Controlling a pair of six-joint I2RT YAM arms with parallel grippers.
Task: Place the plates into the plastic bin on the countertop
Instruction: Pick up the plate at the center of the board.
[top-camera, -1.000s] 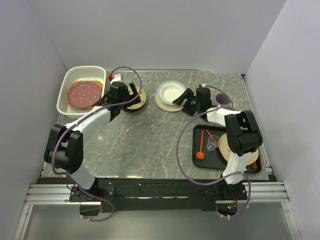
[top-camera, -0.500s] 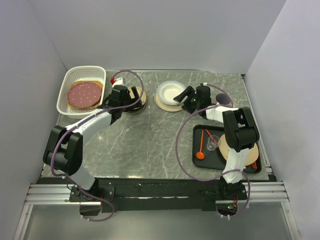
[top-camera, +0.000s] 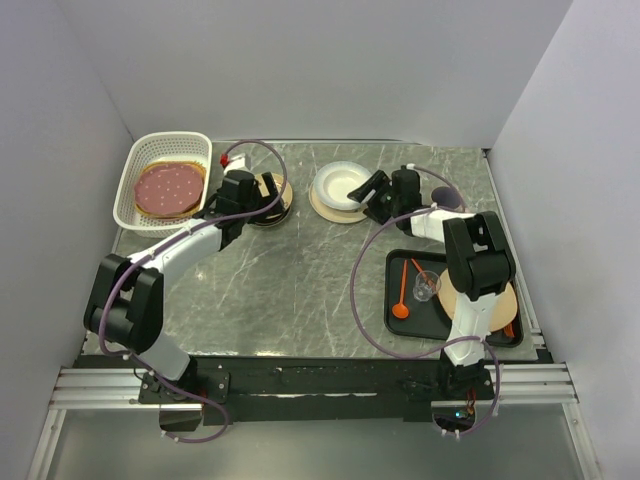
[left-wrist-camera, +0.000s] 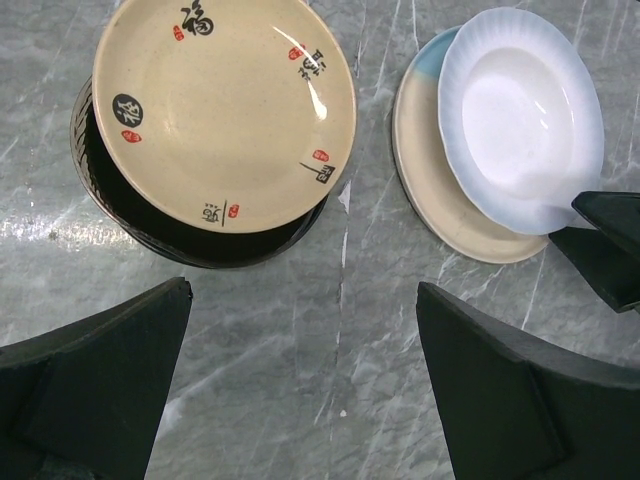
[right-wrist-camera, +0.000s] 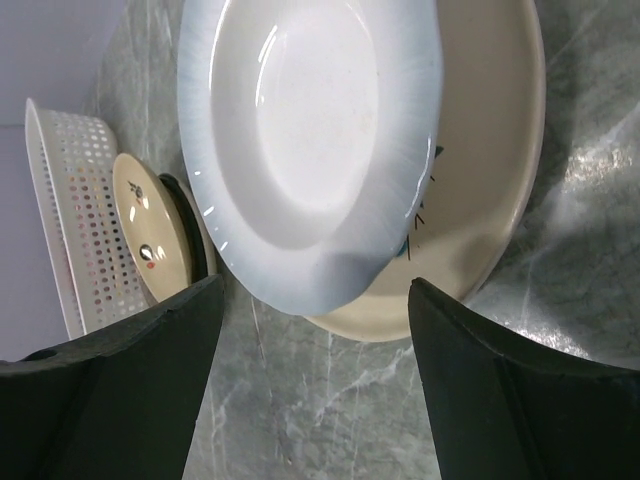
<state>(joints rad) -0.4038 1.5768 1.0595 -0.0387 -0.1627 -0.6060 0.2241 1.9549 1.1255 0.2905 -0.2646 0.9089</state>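
Dark brown plate (left-wrist-camera: 180, 240) mostly hidden under tan plate (left-wrist-camera: 225, 110); only its rim shows. Cream plate (left-wrist-camera: 425, 170) half covered by white blue-rimmed plate (left-wrist-camera: 520, 110).

Left gripper (left-wrist-camera: 303, 290) spread wide, empty; tan stack just ahead of its left finger. Right gripper (right-wrist-camera: 315, 285) spread wide, empty; white plate's edge between its fingers, contact unclear.

Plastic bin (top-camera: 135, 160) far left on countertop (top-camera: 300, 270), pink polka-dot plate (top-camera: 168, 188) inside.

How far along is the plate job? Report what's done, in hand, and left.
Done: a pink polka-dot plate lies in the plastic bin on an orange-brown plate. In hand: nothing; the left gripper is open over the tan plate on a dark brown plate, the right gripper open at the white blue-rimmed plate on a cream plate. Left: those four, plus a plate on the black tray.
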